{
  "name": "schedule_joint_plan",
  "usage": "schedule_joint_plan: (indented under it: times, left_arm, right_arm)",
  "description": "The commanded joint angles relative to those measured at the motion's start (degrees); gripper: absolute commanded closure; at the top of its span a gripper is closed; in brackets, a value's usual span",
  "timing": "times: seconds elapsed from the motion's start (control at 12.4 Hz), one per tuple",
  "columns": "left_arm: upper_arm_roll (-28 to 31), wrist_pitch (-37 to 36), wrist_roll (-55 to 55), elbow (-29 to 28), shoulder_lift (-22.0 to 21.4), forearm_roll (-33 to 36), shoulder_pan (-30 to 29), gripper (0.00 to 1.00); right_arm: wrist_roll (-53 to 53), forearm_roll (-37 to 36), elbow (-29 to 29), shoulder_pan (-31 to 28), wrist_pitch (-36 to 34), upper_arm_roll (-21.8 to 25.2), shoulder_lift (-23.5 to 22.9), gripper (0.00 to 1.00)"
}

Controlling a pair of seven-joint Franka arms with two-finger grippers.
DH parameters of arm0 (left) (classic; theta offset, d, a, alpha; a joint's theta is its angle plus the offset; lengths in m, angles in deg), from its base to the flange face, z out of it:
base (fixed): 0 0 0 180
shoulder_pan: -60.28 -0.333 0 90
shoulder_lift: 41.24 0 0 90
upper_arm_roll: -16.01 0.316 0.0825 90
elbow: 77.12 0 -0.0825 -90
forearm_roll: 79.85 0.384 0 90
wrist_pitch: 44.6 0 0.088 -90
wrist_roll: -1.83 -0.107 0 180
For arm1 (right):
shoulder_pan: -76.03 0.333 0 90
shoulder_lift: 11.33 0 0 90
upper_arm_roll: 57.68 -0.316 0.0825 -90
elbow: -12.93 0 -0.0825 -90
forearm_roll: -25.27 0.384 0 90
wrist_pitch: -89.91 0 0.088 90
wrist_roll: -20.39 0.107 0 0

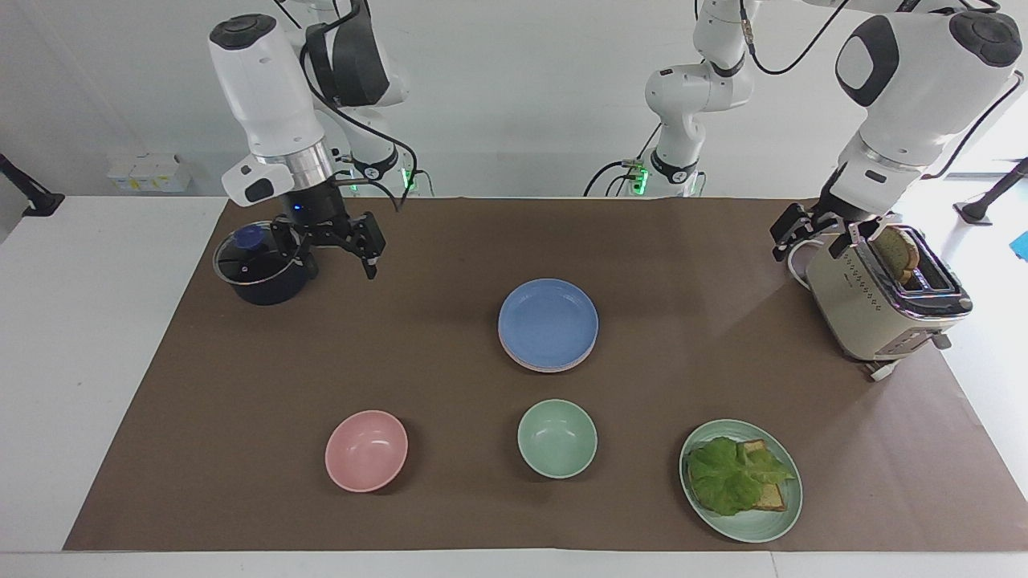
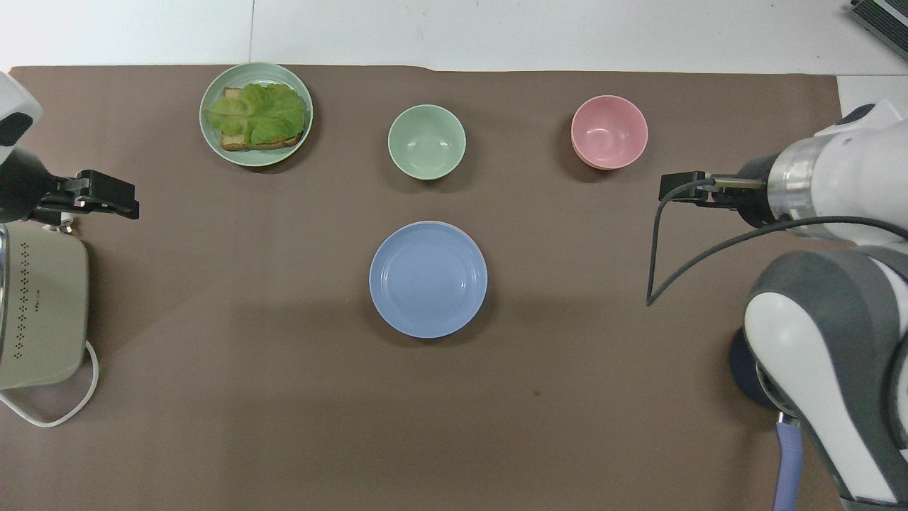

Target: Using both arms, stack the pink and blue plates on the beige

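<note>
The blue plate (image 1: 548, 321) (image 2: 428, 279) lies on top of a stack at the middle of the mat. A thin pale pink rim (image 1: 540, 366) of the pink plate shows under it. The beige plate is hidden beneath them. My right gripper (image 1: 331, 255) (image 2: 677, 189) hangs open and empty over the mat beside the pot, well clear of the stack. At the left arm's end, my left gripper (image 1: 808, 234) (image 2: 106, 196) waits open in the air, well above the toaster's edge, holding nothing.
A dark pot with a glass lid (image 1: 261, 265) stands at the right arm's end, a cream toaster (image 1: 883, 301) with toast at the left arm's. Farther from the robots than the stack are a pink bowl (image 1: 366, 449), a green bowl (image 1: 557, 438) and a green plate (image 1: 763, 526) with lettuce and toast.
</note>
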Motion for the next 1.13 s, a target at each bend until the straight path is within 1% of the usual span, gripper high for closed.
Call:
schedule_joint_plan:
  times: [0.0, 0.24, 0.4, 0.65, 0.81, 0.89, 1.05]
  left_arm:
    - [-0.24, -0.67, -0.64, -0.13, -0.53, 0.59, -0.37, 0.0]
    - [-0.24, -0.67, -0.64, -0.13, -0.53, 0.59, -0.37, 0.0]
    - [-0.24, -0.67, -0.64, -0.13, -0.53, 0.59, -0.37, 0.0]
    - [-0.24, -0.67, -0.64, -0.13, -0.53, 0.59, -0.37, 0.0]
    - [-0.24, -0.67, -0.64, -0.13, -0.53, 0.59, -0.37, 0.0]
    - [-0.24, -0.67, -0.64, -0.13, -0.53, 0.59, -0.37, 0.0]
    - [-0.24, -0.67, -0.64, -0.13, -0.53, 0.59, -0.37, 0.0]
  right_arm:
    - [-3.21, -1.9, 2.83, -1.59, -5.07, -0.54, 0.32, 0.0]
    - [-3.93, -7.16, 8.09, -2.21, -12.18, -0.89, -0.29, 0.0]
    - [-4.01, -7.19, 11.62, -2.47, -17.55, -0.98, -1.26, 0.0]
    - [-4.54, -6.83, 13.2, -2.56, -20.29, -0.8, -1.7, 0.0]
    - [-4.81, -6.74, 16.79, -2.56, -23.17, -0.89, -3.54, 0.0]
    - [-4.89, -6.48, 17.25, -2.47, -24.15, -0.89, -3.64, 0.0]
    - [-6.03, -6.13, 16.12, -2.21, -24.6, -0.8, -2.58, 0.0]
